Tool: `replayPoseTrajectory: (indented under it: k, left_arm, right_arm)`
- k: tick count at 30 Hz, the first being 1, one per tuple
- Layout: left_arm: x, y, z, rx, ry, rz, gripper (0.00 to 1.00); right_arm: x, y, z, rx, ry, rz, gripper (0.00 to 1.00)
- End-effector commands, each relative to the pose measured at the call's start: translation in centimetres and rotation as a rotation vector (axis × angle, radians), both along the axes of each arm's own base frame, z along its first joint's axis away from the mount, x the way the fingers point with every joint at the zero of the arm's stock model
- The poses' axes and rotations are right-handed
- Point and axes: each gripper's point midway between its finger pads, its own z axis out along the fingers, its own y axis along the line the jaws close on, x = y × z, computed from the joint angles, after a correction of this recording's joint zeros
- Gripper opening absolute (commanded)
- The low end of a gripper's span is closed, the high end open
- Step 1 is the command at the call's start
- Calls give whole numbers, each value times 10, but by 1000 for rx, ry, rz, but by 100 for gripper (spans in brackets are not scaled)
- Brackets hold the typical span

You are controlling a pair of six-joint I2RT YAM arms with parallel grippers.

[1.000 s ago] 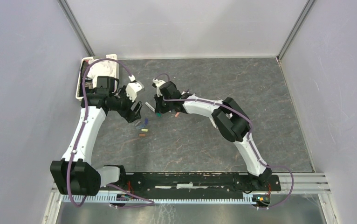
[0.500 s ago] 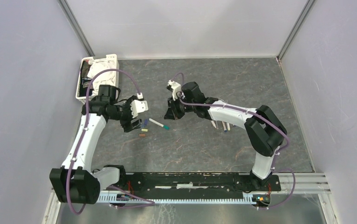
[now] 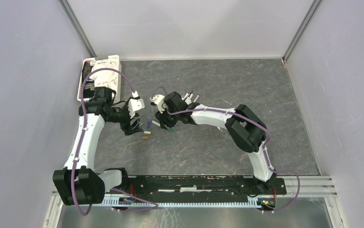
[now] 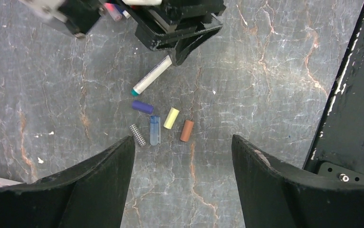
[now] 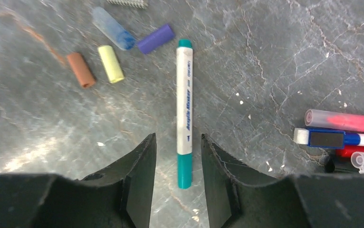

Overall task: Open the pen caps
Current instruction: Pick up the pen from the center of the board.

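— Grey marbled table (image 3: 208, 147) all around. What's nearest?
— Left gripper (image 4: 182, 142), jaws spread wide and holding nothing, hovering over 5 loose caps (image 4: 171, 118): checkered, blue, brown, yellow, purple, lying close together on the table.
— And just beyond those?
— 1 white pen (image 5: 185, 104) lying flat, its teal cap (image 5: 184, 172) on. Right gripper (image 5: 178, 137) straddles that capped end, fingers parted, a small gap on each side.
— Farther back?
— More pens (image 5: 341, 121) bunched beside it, then a white basket (image 3: 105, 58) in the far left corner.
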Motion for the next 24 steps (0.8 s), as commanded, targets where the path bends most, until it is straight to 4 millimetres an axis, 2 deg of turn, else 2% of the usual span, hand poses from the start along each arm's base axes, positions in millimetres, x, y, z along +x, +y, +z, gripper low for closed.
replayPoseTrajectory:
  k: [1, 5, 9, 10, 14, 16, 17, 21, 24]
  left_arm:
    - [-9, -6, 14, -93, 38, 24, 80]
    - [-12, -5, 18, -94, 41, 20, 80]
    - [-15, -4, 20, -83, 16, 6, 80]
    - [-16, -4, 20, -81, 11, 2, 80]
    - [-22, -5, 15, -67, -30, -39, 81]
    - [-25, -4, 7, -54, -58, -67, 82]
    - [-28, -4, 0, -43, -65, -81, 83]
    - [-25, 3, -26, 25, -88, -101, 83]
    - [-19, 5, -34, 60, -126, -123, 83]
  right_arm:
    - [15, -1, -17, -100, -84, 5, 45]
    - [12, -7, -39, -174, -95, 10, 45]
    - [6, -12, -51, -219, -102, 23, 36]
    - [4, -14, -53, -224, -99, 27, 33]
    - [-9, -22, -56, -215, -79, 37, 7]
    - [-15, -22, -45, -150, -54, 42, 0]
    - [-21, -24, -42, -117, -26, 40, 0]
    - [-34, -27, -5, 90, 72, 52, 0]
    - [-47, -38, 16, 204, 133, 67, 0]
